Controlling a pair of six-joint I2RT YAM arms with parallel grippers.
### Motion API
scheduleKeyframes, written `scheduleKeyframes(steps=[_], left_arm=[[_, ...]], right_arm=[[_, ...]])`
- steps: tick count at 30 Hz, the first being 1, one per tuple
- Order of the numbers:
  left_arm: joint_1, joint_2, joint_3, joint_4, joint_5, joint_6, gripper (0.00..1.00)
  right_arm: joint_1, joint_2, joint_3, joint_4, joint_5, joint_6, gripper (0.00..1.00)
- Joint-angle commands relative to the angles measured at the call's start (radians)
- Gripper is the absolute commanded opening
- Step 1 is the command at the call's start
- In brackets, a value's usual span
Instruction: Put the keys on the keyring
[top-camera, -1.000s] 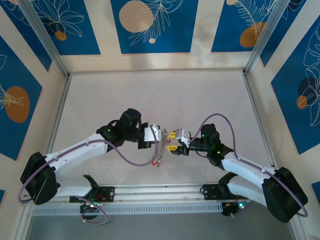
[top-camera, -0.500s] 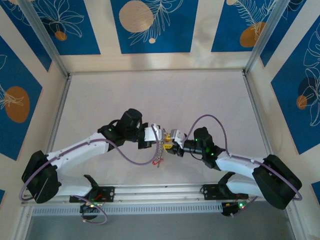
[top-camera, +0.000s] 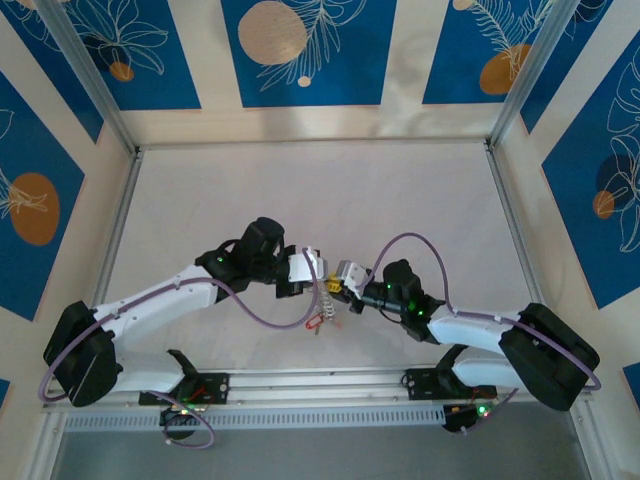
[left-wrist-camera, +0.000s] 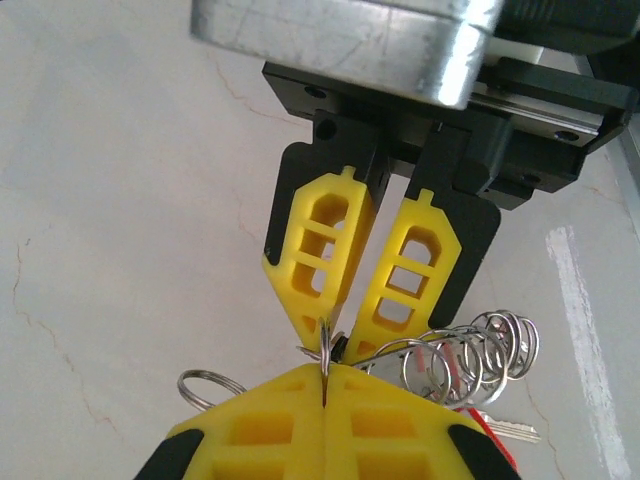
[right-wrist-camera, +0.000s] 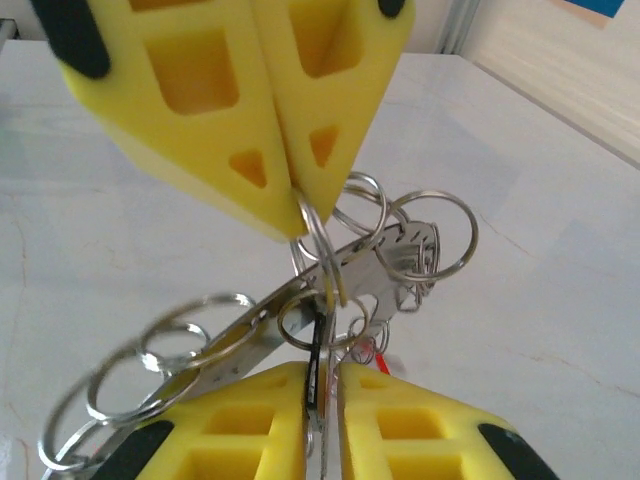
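Both arms meet at the middle of the desk (top-camera: 300, 190), tool to tool, tips almost nose to nose. The keyring (right-wrist-camera: 380, 268) hangs right between them, with a fringe of small silver loops fanning out on either side.

Left tool (left-wrist-camera: 325, 368): yellow fingers pressed tight together, and a thin wire loop of the keyring runs straight into the seam between them. That's a firm pinch.

Right tool (right-wrist-camera: 322, 375): its fingers stand only a sliver apart, and that sliver is filled by a loop of the keyring and a dark strip beside it. It's still closing on the keyring from the opposite side. In the left wrist view its two fingers stand about parallel, with a small gap still between the tips just above the left tool's pinch.

The keys (top-camera: 318, 322) dangle at the low end of the bunch, a little red cluster towards the near edge in the top view. In the left wrist view one red head and a silver shaft peek out under the loops, to the right of the left tool's fingers.

I can't tell whether the lowest keys brush the desk or hang free.
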Motion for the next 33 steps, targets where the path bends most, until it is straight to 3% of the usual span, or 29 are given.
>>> scheduleKeyframes(steps=[1,8,17,22,33], left_arm=[[0.012,0.003,0.032,0.015,-0.01,-0.011,0.0],[0.013,0.006,0.032,0.019,0.005,-0.012,0.0],[0.015,0.006,0.029,0.021,0.005,-0.012,0.0],[0.017,0.009,0.027,0.017,-0.004,-0.007,0.0],[0.018,0.036,0.033,-0.013,-0.009,0.016,0.0]], right_arm=[[0.007,-0.019,-0.019,0.031,0.044,-0.027,0.18],[0.007,0.008,-0.021,0.056,0.039,-0.025,0.24],[0.01,0.033,-0.02,0.09,0.052,-0.044,0.05],[0.009,-0.009,-0.027,0.067,0.057,-0.07,0.0],[-0.027,-0.177,-0.016,-0.091,0.036,-0.106,0.0]])
